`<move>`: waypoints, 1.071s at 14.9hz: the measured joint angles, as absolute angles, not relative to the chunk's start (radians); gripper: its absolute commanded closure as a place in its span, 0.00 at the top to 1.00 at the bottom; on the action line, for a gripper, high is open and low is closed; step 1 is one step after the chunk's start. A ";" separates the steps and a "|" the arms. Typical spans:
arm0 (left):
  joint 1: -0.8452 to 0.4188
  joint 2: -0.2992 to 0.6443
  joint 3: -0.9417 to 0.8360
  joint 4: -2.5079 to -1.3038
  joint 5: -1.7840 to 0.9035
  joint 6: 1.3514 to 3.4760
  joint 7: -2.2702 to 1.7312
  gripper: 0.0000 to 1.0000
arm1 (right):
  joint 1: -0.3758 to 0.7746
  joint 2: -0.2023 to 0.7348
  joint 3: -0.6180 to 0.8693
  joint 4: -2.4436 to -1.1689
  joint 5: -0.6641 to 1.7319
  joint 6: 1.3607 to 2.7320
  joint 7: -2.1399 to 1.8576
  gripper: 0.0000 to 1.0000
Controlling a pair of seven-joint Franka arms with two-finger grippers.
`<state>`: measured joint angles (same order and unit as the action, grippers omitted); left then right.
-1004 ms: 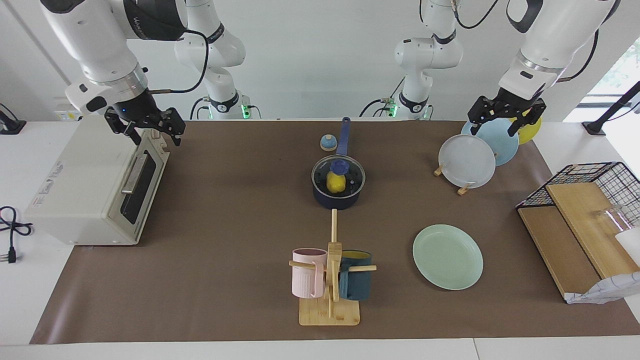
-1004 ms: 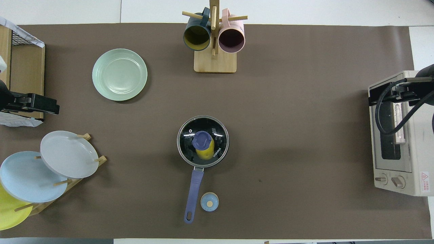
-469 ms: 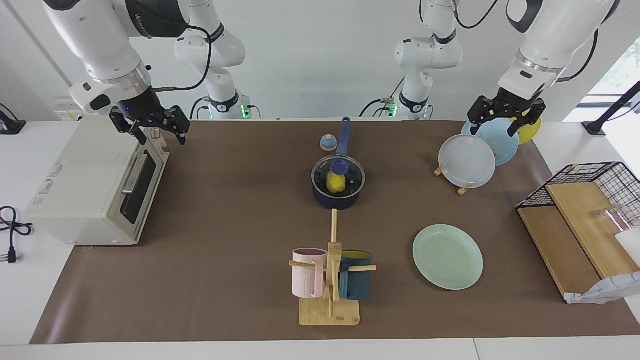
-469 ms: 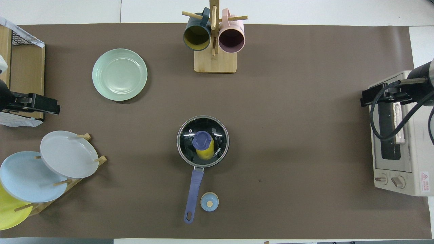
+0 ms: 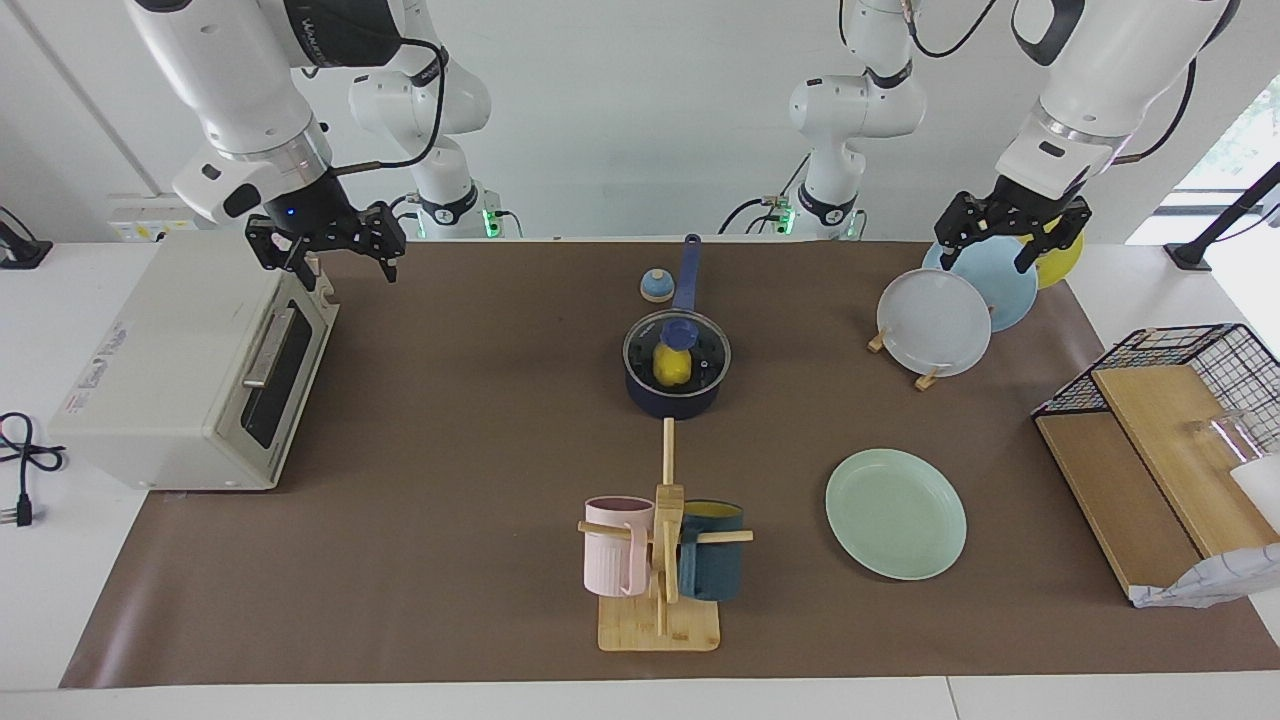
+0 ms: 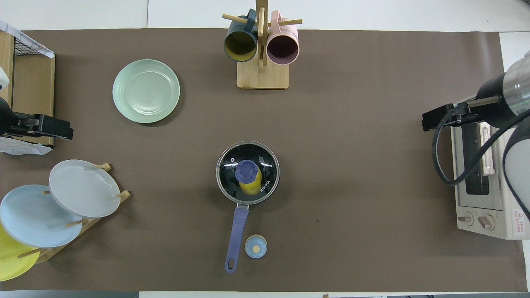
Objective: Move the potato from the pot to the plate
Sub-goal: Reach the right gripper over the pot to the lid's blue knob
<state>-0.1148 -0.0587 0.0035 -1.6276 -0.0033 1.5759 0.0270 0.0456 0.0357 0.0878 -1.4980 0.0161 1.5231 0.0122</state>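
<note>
With both my grippers, left [image 5: 1012, 243] and right [image 5: 322, 247], released and empty, the glass lid [image 5: 677, 345] covering the navy saucepan [image 5: 676, 392] could block my reach for the glossy yellow potato [image 5: 671, 367].

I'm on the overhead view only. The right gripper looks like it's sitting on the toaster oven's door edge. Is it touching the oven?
Observer: No. In the facing view the right gripper hangs in the air above the toaster oven, touching nothing, jaws open and empty.
Operator: And the left gripper? Here it looks parked by the basket.
Observer: It hangs in the air above the table, jaws open and empty.
</note>
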 measured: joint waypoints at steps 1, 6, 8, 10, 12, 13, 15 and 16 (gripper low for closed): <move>-0.115 -0.059 0.004 -1.628 -0.003 1.576 0.027 1.00 | 0.077 0.047 0.090 -1.483 0.017 1.522 0.030 1.00; -0.114 -0.059 0.005 -1.628 -0.003 1.576 0.027 1.00 | 0.346 0.163 0.099 -1.398 0.018 1.547 0.303 1.00; -0.114 -0.059 0.005 -1.628 -0.003 1.576 0.027 1.00 | 0.450 0.226 0.100 -1.357 0.015 1.587 0.409 1.00; -0.114 -0.059 0.005 -1.628 -0.003 1.576 0.027 1.00 | 0.543 0.277 0.100 -1.346 0.013 1.664 0.541 1.00; -0.115 -0.059 0.004 -1.628 -0.003 1.577 0.027 1.00 | 0.606 0.323 0.100 -1.371 0.009 1.759 0.609 1.00; -0.115 -0.059 0.003 -1.628 -0.003 1.577 0.027 1.00 | 0.618 0.338 0.099 -1.403 0.008 1.805 0.620 1.00; -0.116 -0.059 0.003 -1.628 -0.003 1.577 0.027 1.00 | 0.630 0.357 0.099 -1.471 0.005 1.878 0.620 1.00; -0.116 -0.059 0.003 -1.628 -0.003 1.577 0.027 1.00 | 0.645 0.362 0.099 -1.498 -0.011 1.907 0.625 1.00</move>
